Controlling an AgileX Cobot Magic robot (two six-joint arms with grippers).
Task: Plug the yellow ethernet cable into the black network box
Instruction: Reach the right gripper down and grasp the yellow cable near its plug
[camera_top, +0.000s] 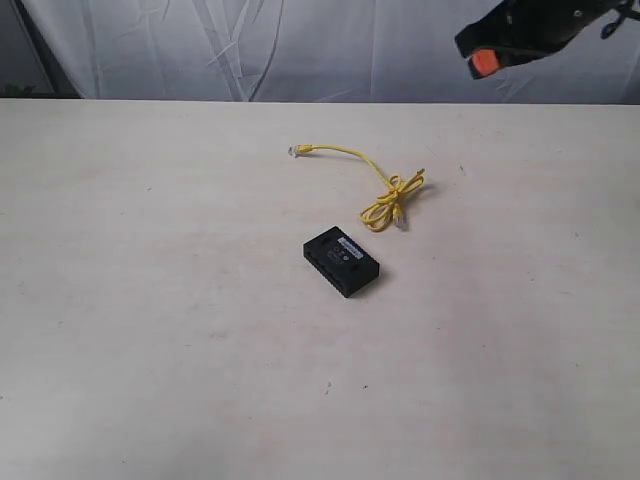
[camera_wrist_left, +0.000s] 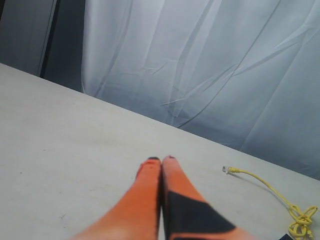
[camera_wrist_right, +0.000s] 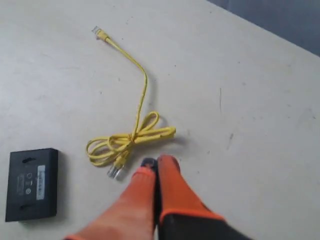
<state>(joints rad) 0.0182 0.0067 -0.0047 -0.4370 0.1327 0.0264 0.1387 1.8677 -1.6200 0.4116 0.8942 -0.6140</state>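
I see my left claw (camera_wrist_left: 161, 159) and right claw (camera_wrist_right: 154, 161) both pressed together, the yellow ethernet cable (camera_top: 397, 190) lying near the black network box (camera_top: 341, 260), not touching it.

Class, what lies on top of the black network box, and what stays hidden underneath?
On the black network box only a white label strip and small marks show; the yellow ethernet cable lies apart. Its underside, flat on the table, is hidden.
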